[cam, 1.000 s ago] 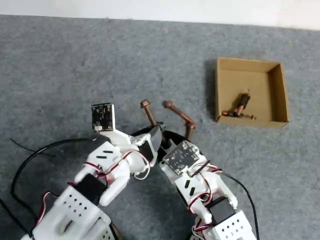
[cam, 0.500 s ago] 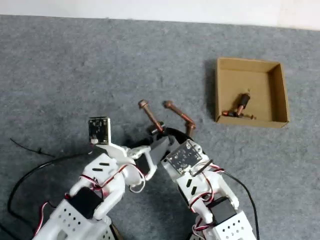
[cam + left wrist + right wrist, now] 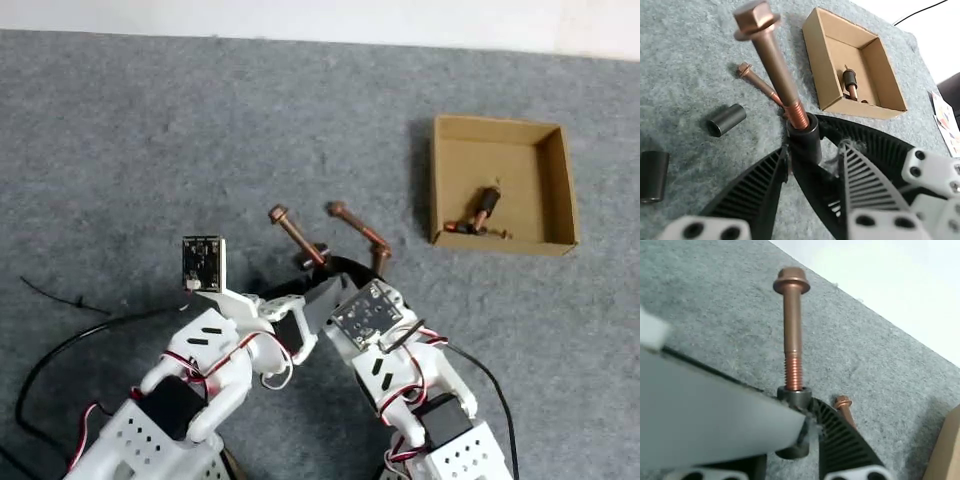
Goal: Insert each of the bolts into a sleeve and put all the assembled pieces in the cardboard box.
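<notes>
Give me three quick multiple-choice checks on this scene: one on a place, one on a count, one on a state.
1. Where is the finished piece?
A. on the carpet
B. in the cardboard box
C. on top of an arm

2. How many empty sleeves lie on the carpet?
A. none
B. five
C. two

3. How is the raised bolt at the left gripper?
A. threaded end in the held sleeve
B. lying bare on the carpet
C. head down in the box

Answers:
1 B: the high view shows it on the box floor.
2 C: the left wrist view shows two, apart.
3 A: its threads enter the sleeve between the fingers.
</notes>
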You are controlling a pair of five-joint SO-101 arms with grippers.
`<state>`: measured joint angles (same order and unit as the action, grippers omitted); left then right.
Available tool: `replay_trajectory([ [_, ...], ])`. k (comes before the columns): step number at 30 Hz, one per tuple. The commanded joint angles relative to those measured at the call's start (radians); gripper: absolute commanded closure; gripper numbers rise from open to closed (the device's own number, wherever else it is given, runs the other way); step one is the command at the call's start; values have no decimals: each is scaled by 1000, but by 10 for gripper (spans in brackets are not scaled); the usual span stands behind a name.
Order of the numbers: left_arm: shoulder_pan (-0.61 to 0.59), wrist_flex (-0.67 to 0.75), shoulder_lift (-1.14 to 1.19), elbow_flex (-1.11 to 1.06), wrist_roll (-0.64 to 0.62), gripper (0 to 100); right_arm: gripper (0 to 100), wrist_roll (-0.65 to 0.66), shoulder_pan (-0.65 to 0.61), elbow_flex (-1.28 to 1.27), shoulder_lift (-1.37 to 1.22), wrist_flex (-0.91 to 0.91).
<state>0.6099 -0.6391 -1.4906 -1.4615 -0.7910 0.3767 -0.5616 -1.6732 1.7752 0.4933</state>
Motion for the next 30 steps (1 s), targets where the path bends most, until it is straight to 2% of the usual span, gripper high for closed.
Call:
replay_trajectory([
  [1,18,-2,-18,4,11,838,993,-3,12,-105,18,-30],
  [13,-31,2,-22,5,6,838,993,-6,21,-105,22,-48],
  [16,-31,2,-22,5,6,838,993,-17,71,-105,22,-73],
  [20,-28,2,-22,-10,6,839,993,-100,120,-105,21,-96],
  [30,-28,3,-22,-13,6,839,993,-97,147,-104,22,-97],
])
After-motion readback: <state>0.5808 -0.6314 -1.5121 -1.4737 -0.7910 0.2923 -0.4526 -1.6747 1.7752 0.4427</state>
